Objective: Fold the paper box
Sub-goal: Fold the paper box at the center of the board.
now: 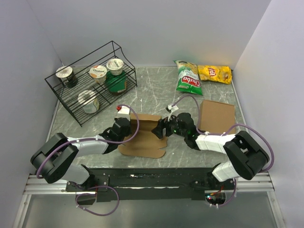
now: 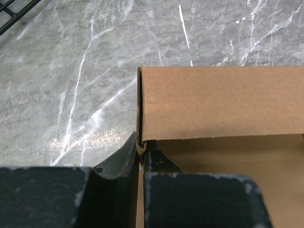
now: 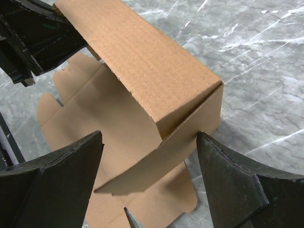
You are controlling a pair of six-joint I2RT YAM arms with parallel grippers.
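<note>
While our left end effector is clamped on an upright wall of the paper box, our right end effector stands wide apart, straddling its other end.

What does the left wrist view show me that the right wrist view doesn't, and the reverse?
Left wrist only: the pinch itself, the left gripper shut on the folded end of the paper box where its wall stands up. Right wrist only: the right gripper open, straddling the wall's other corner, and the flat notched flaps beneath. Both: the raised wall, the left gripper and the marble table.
</note>
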